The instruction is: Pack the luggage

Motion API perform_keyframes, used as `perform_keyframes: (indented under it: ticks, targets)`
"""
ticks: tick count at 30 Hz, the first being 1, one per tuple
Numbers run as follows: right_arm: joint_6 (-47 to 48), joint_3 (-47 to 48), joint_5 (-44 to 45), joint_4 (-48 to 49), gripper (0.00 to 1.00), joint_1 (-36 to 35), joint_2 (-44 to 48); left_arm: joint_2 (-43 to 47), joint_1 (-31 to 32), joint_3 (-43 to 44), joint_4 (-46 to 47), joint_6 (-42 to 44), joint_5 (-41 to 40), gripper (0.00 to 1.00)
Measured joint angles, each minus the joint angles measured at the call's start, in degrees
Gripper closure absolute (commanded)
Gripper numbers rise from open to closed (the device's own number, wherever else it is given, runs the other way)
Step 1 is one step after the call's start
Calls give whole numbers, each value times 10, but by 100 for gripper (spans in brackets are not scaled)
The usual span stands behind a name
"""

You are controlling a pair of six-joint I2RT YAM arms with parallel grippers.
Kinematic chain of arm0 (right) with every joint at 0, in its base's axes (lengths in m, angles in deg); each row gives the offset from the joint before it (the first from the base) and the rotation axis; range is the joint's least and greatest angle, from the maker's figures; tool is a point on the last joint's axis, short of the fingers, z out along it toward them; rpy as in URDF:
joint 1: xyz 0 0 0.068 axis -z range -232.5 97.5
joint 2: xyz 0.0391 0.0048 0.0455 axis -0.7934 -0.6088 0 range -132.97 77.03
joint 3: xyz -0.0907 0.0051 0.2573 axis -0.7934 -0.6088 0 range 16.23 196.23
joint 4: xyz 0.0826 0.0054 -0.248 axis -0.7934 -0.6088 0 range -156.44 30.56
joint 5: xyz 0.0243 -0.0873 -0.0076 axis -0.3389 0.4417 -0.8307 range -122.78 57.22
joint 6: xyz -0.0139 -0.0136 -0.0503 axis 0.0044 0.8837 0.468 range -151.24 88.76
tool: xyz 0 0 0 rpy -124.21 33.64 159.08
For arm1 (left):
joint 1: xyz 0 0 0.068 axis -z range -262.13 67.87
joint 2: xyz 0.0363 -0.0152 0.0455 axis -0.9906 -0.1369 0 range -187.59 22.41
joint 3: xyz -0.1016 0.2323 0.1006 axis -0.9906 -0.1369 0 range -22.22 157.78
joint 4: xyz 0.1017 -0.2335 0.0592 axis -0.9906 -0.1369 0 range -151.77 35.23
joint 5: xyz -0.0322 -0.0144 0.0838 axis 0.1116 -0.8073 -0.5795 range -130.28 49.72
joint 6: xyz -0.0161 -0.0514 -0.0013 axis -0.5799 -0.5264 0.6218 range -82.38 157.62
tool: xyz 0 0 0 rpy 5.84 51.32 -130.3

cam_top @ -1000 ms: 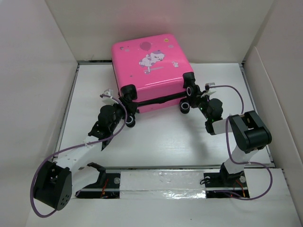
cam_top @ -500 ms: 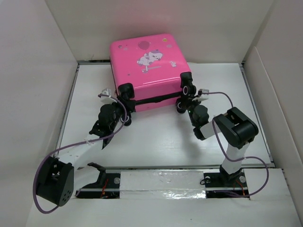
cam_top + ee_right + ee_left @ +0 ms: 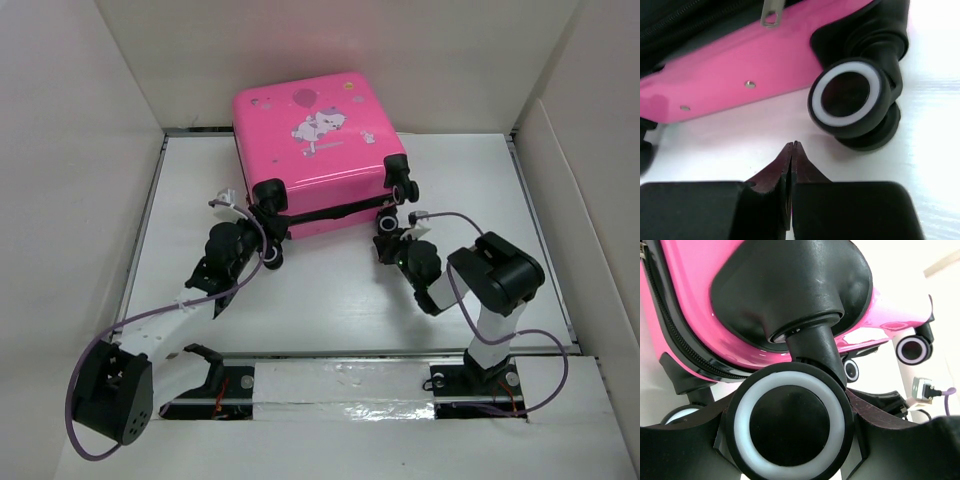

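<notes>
The left arm stretches from its base at the near-left corner diagonally up across the table point(image 3: 330, 300), its forearm lying low. The left gripper point(image 3: 264, 247) meets the near-left corner of the luggage point(image 3: 315, 140), and its jaws grasp the upper left wheel point(image 3: 790, 425), a black caster with a white ring wedged between the two fingers. The luggage lies flat at the far middle of the table. It is a bright pink hard shell with a cartoon animal and balloons printed on top, and a black zipper seam runs along the near side, where the wheels face the arms. The right arm folds sharply at the elbow and points back leftward. The right gripper point(image 3: 791, 150) is clenched on nothing, just in front of the lower right wheel point(image 3: 847, 97) and apart from it.
</notes>
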Motion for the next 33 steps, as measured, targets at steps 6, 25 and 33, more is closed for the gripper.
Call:
perform_keyframes:
  ticks: [6,25,33]
  targets:
    - [30,13,-8,-5,99,-66,45,-3,-1,0,0,-7,12,100]
    - [99,62,-9,-3,42,45,97,1,-2,-3,3,-7,15,100]
    - [136,83,10,-17,58,43,83,1,-2,-3,5,-5,15,100]
